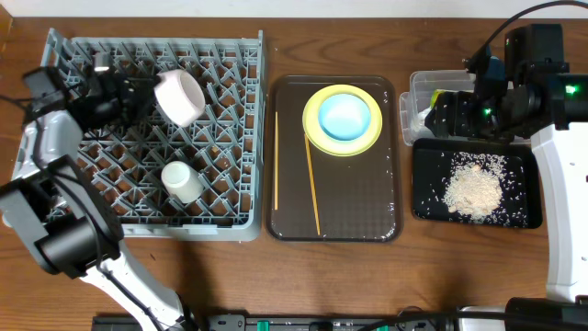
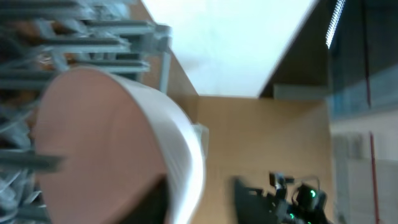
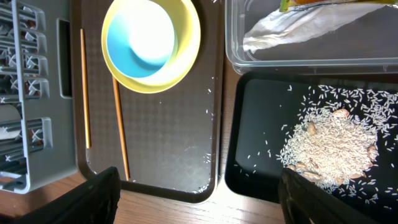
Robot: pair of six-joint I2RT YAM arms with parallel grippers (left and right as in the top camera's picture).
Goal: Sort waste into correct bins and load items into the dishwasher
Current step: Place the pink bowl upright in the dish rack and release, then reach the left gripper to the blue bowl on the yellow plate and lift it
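In the grey dish rack [image 1: 156, 228] a white bowl [image 1: 179, 97] leans on its side, and a small white cup [image 1: 182, 181] stands nearer the front. My left gripper [image 1: 138, 92] is right at the bowl's left side. The left wrist view is blurred and partly filled by the bowl [image 2: 99, 143], so the jaws' state is unclear. The yellow plate [image 1: 317, 140] holds the light blue bowl [image 1: 344, 115] beside two chopsticks [image 1: 276, 161]. My right gripper [image 3: 199, 199] hovers open and holds nothing. The clear tub [image 3: 311, 59] holds a paper strip [image 3: 298, 28] and wrapper [image 1: 441, 95]. Rice [image 3: 336, 146] lies in the black tray [image 3: 255, 137].
The dark brown serving tray [image 1: 358, 202] sits mid-table between rack and bins, with a few rice grains scattered on it. Bare wooden table runs along the front edge. The right arm's white body stands at the far right.
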